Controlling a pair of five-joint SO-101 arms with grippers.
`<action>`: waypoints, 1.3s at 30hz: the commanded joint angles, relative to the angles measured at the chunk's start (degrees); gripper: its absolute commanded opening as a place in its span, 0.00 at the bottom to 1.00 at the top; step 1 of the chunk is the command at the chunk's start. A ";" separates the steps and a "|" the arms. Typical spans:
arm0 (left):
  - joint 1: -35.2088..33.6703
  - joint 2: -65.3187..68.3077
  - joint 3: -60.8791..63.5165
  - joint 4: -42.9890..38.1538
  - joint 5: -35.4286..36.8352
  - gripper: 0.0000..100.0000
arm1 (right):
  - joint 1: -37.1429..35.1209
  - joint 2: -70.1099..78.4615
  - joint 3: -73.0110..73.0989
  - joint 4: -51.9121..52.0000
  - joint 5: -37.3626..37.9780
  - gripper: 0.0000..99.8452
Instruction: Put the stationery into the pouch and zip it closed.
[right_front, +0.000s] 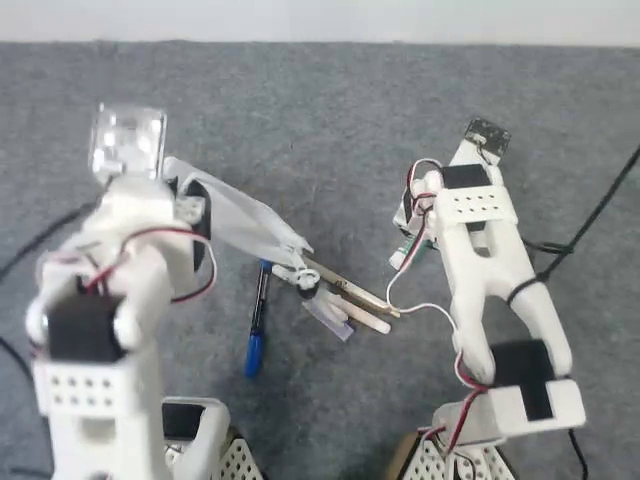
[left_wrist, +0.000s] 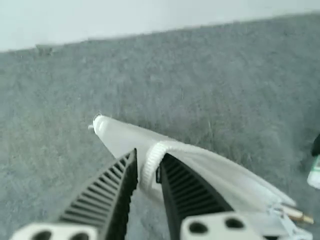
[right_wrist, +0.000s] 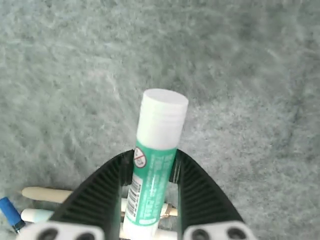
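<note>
My left gripper (left_wrist: 148, 172) is shut on the ribbed top edge of the translucent white pouch (left_wrist: 210, 167), holding it tilted above the grey mat; in the high view this gripper (right_front: 198, 222) grips the pouch (right_front: 245, 225) at its left end. Cream pencils (right_front: 355, 293) lie on the mat just beyond the pouch's lower right end. A blue pen (right_front: 257, 322) lies on the mat below the pouch. My right gripper (right_wrist: 152, 167) is shut on a green and white glue stick (right_wrist: 156, 150), held above the mat to the right of the pencils, and seen from above as the right gripper (right_front: 412, 238).
The grey mat (right_front: 330, 120) covers the table, with open room at the back. A small clear piece (right_front: 330, 318) lies beside the pencils. Both arm bases stand at the front edge. Black cables (right_front: 600, 215) run at the far right.
</note>
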 joint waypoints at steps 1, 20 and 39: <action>0.26 10.64 -12.00 7.21 2.64 0.05 | -0.48 -6.20 0.70 -0.92 0.97 0.01; -1.14 15.56 -6.64 3.43 14.07 0.01 | -0.57 -24.75 4.04 2.95 0.97 0.01; -1.32 15.47 -5.05 3.43 13.89 0.01 | -16.84 -55.60 7.12 -4.79 6.15 0.01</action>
